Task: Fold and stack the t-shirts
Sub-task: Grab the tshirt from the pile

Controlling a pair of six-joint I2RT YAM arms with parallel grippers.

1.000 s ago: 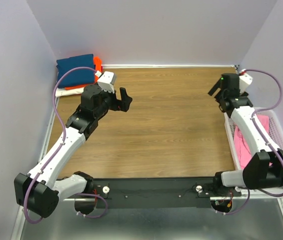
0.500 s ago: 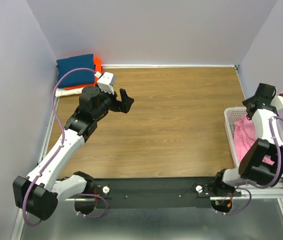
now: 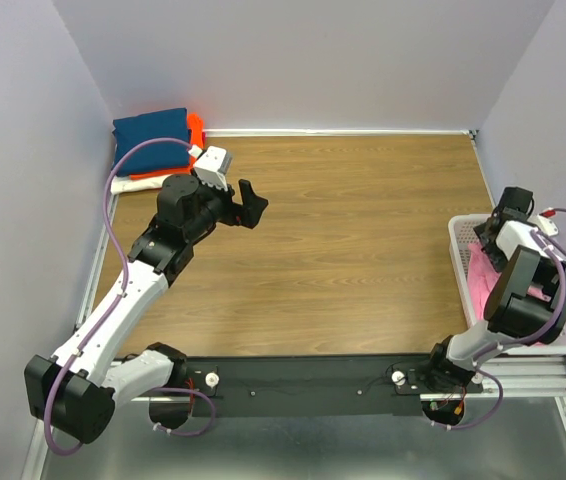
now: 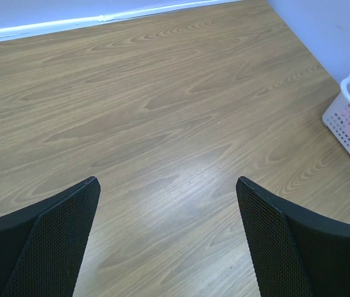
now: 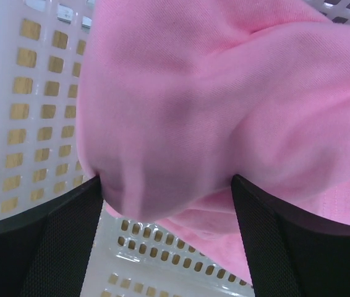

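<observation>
Reaching down into the white plastic mesh basket (image 3: 460, 262) at the right edge of the wooden table (image 3: 363, 250), the right gripper (image 5: 166, 204) shows black fingers spread wide, and a bulge of the crumpled pink t-shirt (image 5: 224, 93) sits between them, unpinched. The left gripper (image 3: 251, 203) hangs over bare wood, jaws apart, empty. In the far-left corner, a folded navy blue t-shirt (image 3: 151, 140) tops the stack, with orange cloth (image 3: 196, 127) peeking out beneath.
</observation>
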